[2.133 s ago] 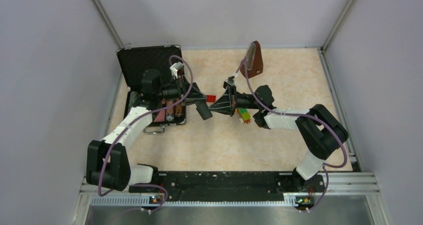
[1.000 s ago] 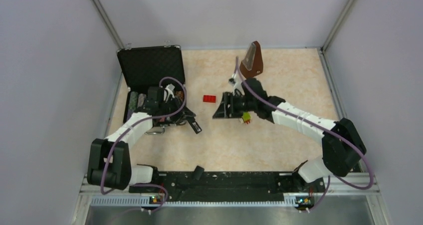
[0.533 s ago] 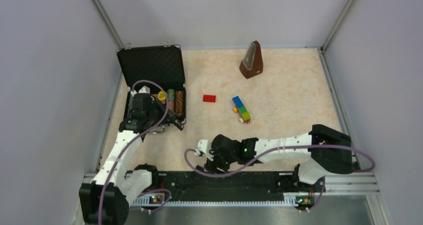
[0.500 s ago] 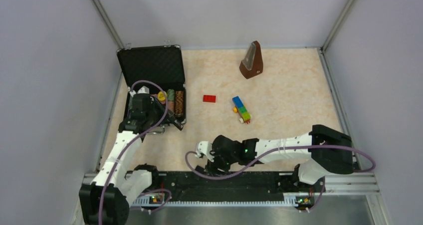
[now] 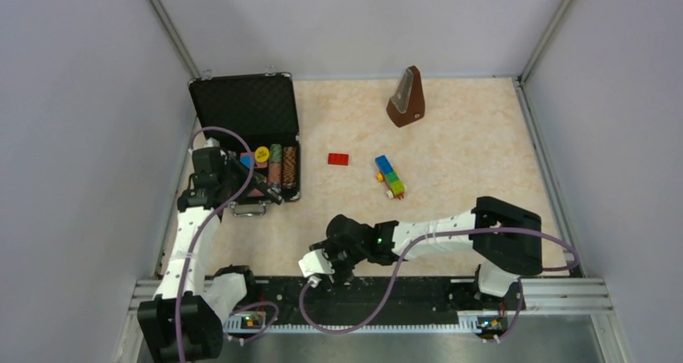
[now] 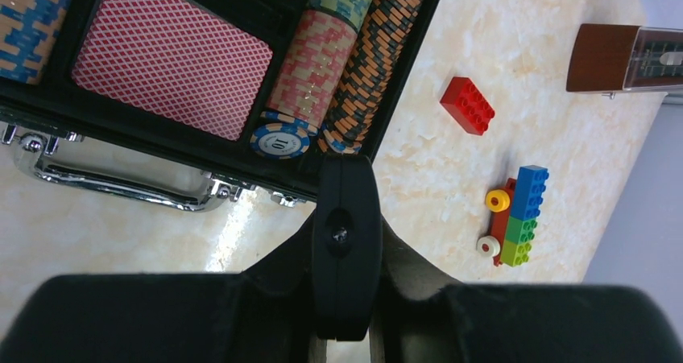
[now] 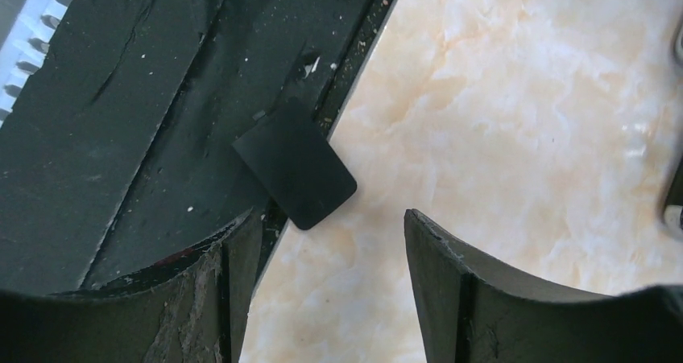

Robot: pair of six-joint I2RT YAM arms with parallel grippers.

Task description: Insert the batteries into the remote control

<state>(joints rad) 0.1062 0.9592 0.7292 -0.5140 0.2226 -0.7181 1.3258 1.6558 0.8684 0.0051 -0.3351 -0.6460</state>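
Observation:
The remote control is a slim black bar seen end-on in the left wrist view. My left gripper is shut on it, one finger on each side. From above, the left gripper holds the remote control over the front right corner of the open case. My right gripper is open with nothing between its fingers. It hangs just above the table's near edge. A small black squarish cover piece lies just ahead of its left finger, half on the black base plate. The batteries are out of view.
The open black case at the far left holds poker chips and a red card deck. A red brick, a toy-brick train and a brown metronome stand mid-table. The black base plate runs along the near edge.
My left arm has drawn back to the left with the remote control still gripped. My right arm has swung from mid-table down to the near edge, and its jaws have widened.

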